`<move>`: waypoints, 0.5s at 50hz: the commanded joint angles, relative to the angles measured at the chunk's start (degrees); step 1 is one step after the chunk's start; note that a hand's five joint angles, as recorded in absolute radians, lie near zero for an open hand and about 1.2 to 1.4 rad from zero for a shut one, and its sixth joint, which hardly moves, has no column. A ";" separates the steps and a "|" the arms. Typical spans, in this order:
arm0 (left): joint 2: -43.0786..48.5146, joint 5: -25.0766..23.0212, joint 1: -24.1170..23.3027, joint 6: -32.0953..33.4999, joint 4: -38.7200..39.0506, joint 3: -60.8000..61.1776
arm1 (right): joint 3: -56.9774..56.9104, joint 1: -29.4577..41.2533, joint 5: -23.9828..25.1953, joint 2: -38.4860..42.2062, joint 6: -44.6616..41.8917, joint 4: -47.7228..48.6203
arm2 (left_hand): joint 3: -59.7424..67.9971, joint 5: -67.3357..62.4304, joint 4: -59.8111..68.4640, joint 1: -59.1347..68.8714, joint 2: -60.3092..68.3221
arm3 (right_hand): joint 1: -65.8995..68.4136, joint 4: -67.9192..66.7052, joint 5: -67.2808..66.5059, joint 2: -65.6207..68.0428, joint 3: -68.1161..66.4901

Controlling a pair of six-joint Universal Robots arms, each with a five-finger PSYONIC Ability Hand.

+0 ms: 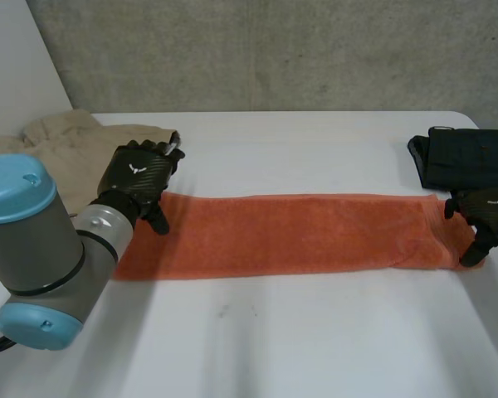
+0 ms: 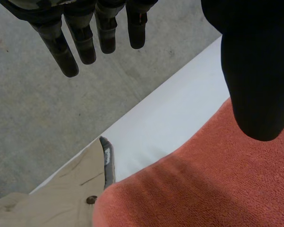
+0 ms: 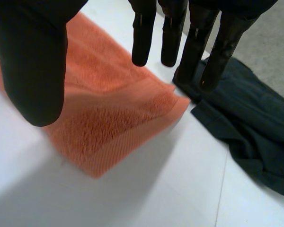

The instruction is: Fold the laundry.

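Note:
An orange towel (image 1: 290, 232), folded into a long strip, lies across the white table (image 1: 274, 340). My left hand (image 1: 137, 178) hovers over the strip's left end with straight fingers (image 2: 68, 52) and thumb (image 2: 258, 75) spread apart above the towel (image 2: 199, 184), holding nothing. At the strip's right end my right hand (image 1: 485, 215) hangs just above the towel's end (image 3: 113, 123). Its fingers (image 3: 144, 38) and thumb (image 3: 33, 61) are straight and apart, with no cloth between them.
A beige garment (image 1: 66, 145) with a button (image 2: 91, 200) lies at the table's back left, touching the towel's corner. A dark garment (image 1: 469, 157) lies bunched at the back right, close to the towel's end (image 3: 246, 127). A concrete wall rises behind the table.

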State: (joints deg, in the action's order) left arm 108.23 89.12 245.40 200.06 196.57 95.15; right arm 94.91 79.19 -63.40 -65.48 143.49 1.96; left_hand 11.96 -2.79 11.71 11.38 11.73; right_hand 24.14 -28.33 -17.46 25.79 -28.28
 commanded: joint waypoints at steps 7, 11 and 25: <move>0.67 0.01 0.17 0.25 0.48 0.03 | -2.27 0.08 -1.02 6.86 -4.53 4.19 | -1.96 2.79 -1.71 -1.38 -1.73 | 55.86 -51.67 -52.54 54.21 -51.72; 0.50 0.01 0.17 0.25 0.48 0.12 | -2.36 -0.44 -2.43 6.42 -4.80 3.67 | -1.96 2.79 -1.71 -1.38 -1.73 | 55.86 -51.67 -52.54 54.21 -51.72; -2.05 0.01 0.69 0.16 0.21 1.53 | -5.17 -17.49 -6.03 2.46 -18.94 3.05 | -1.96 2.79 -1.71 -1.38 -1.73 | 55.86 -51.67 -52.54 54.21 -51.72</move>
State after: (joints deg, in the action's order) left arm 108.00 89.12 245.84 200.25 196.88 95.47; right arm 92.02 68.84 -67.03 -61.05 134.33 5.81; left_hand 11.96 -2.79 11.71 11.38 11.73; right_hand 55.81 -68.05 -56.24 67.19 -68.08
